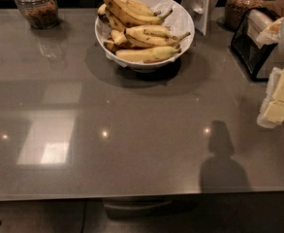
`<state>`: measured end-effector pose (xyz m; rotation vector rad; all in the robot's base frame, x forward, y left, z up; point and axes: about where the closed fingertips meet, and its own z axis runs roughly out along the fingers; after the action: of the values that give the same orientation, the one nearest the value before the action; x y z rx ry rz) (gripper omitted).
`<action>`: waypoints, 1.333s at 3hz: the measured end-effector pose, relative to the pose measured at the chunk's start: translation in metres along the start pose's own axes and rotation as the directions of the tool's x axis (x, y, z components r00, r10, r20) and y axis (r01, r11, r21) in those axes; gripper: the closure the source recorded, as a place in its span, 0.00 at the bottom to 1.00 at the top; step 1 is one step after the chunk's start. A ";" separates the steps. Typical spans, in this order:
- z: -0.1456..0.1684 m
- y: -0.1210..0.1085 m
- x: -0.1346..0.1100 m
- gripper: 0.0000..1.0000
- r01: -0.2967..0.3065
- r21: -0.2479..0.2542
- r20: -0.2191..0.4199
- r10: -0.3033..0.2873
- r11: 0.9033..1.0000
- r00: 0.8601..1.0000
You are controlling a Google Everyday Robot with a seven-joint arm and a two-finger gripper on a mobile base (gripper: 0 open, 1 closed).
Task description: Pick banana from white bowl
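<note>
Well back on the grey glossy worktop [132, 144], close to its far edge, sits the white bowl [186, 25], wide and round, lined with crumpled white paper. It is heaped with bananas [146, 55], yellow with brown spots. The lowest one lies along the near rim and others are stacked above it, stems pointing right. None of them is outside the bowl.

The hand [278, 103] comes in at the right edge of the view, white with pale yellow faces, partly cut off by the frame. It is above the worktop's right side, well apart from the bowl and touching nothing that shows. Whether it is spread or pressed together I cannot tell.

Between hand and bowl stands a black wire rack [248, 52], near the right edge, with something pale lying on top of it. Just behind the bowl's right rim leans a white upright card [199, 4]. A glass jar [36, 6] with brown contents stands at the far left corner, well apart from the bowl, and a second jar [245, 4] stands behind the rack.

Bare surface stretches from the bowl's near side to the worktop's front edge, which runs straight across the lower view. Only light reflections and a dark shadow [221, 164] fall on it.
</note>
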<state>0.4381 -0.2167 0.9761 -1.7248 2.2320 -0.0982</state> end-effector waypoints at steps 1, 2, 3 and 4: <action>0.000 0.000 0.000 0.00 0.000 0.000 0.000 0.000 1.000 1.000; -0.003 -0.006 -0.013 0.00 0.011 0.027 0.086 -0.013 1.000 0.996; -0.008 -0.024 -0.042 0.00 0.019 0.073 0.258 -0.037 0.997 0.965; -0.008 -0.044 -0.086 0.00 0.028 0.103 0.413 -0.068 0.994 0.908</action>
<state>0.4961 -0.1477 1.0126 -1.5748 1.8440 0.1404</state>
